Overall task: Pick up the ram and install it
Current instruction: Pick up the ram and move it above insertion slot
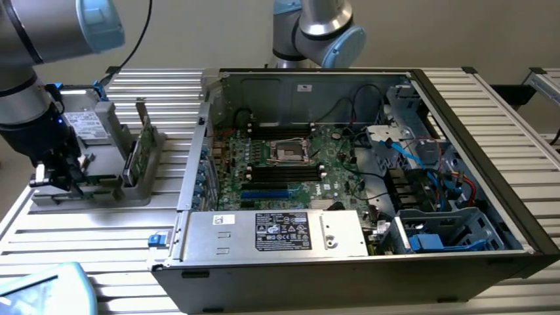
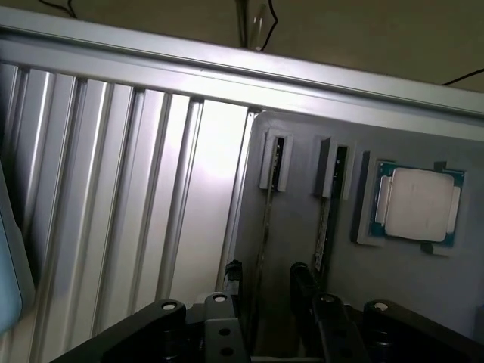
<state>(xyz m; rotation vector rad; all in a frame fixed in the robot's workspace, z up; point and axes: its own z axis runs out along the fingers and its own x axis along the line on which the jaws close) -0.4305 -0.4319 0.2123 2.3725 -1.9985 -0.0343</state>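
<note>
Green and thin, the ram (image 2: 266, 227) stands on edge in a slot of the grey holder (image 2: 296, 189), at the exterior view's left of the open computer case (image 1: 289, 92). Its long axis runs straight away from the gripper (image 2: 267, 278), in line with the gap between the fingers, which stand apart and empty. A second stick (image 2: 325, 219) sits alongside. The ram's near end is hidden behind the gripper, so I cannot tell whether they touch.

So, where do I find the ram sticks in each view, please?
Exterior view: the ram sticks stand on edge in the grey holder, at the exterior view's left of the computer case.
Wrist view: edge-on in two slots, between the ribbed table and the processor chip.
Shared landmark: the grey holder.
</note>
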